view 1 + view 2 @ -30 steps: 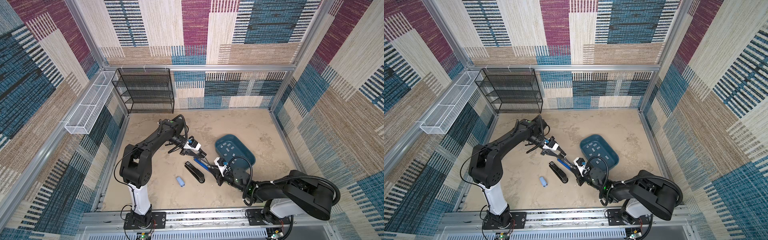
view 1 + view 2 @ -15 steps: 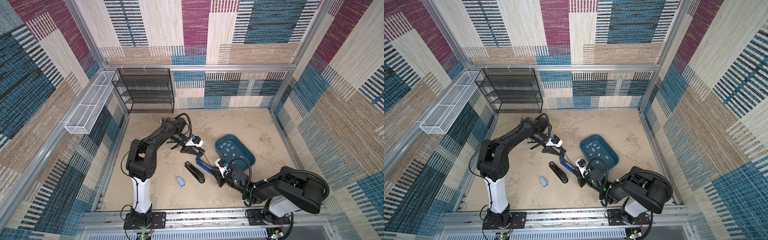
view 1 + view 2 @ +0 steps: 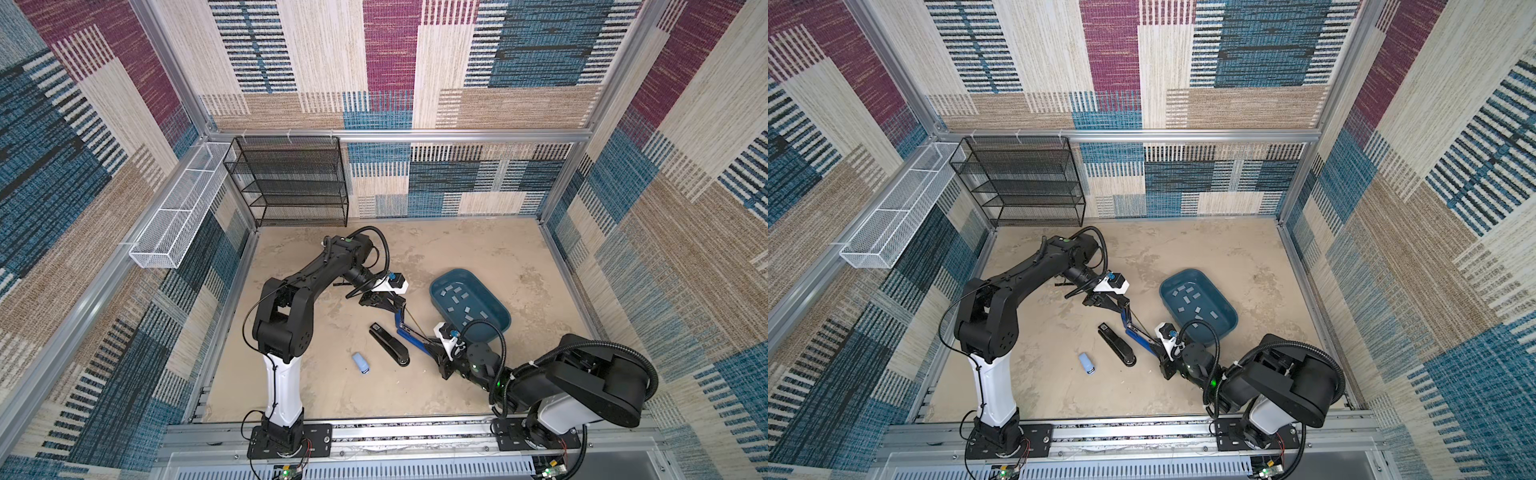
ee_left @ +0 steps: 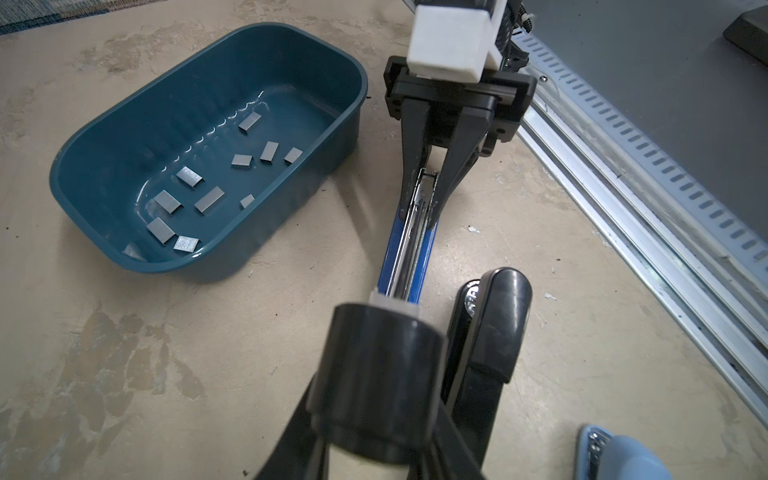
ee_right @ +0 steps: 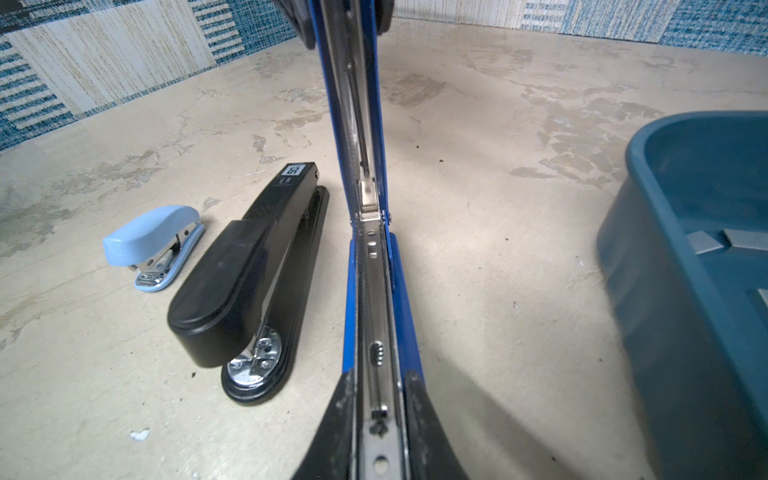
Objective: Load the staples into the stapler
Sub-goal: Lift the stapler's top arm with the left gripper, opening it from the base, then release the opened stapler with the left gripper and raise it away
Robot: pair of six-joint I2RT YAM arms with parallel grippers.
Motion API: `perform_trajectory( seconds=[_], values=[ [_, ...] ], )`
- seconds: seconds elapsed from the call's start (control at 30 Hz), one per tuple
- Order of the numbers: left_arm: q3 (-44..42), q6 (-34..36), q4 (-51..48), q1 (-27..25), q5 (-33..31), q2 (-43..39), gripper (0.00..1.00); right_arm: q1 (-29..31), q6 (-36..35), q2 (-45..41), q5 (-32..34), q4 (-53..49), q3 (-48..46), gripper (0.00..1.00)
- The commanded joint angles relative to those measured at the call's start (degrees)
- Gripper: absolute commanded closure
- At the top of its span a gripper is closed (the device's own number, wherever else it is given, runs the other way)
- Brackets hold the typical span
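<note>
Staples (image 4: 209,199) in teal tray (image 4: 166,99), blue stapler (image 5: 370,266) open

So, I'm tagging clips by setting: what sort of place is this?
Probably a robot test cell: an aluminium frame hung with patterned wall panels, two robot arms bolted to a front rail, and staged props: a blue stapler and a tub of staples.
</note>
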Motion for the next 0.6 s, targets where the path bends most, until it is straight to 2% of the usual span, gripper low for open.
perform_trajectory(
  seconds=[0.0, 0.13, 0.57],
  values=[
    [0.41, -2.15, 1.17, 0.48, -5.58, 0.99, 1.0, -0.07, 3.69, -0.13, 3.51, 0.64, -0.52, 1.0],
    [0.53, -2.8, 1.22, 0.75, -7.38, 1.86, 1.0, 0.19, 4.06, -0.11, 3.68, 1.0, -0.97, 1.0],
    [-0.11, -2.6, 1.23, 2.41, -7.77, 1.79, 1.0, 0.37, 4.11, -1.08, 4.32, 1.08, -1.86, 1.0]
  ],
)
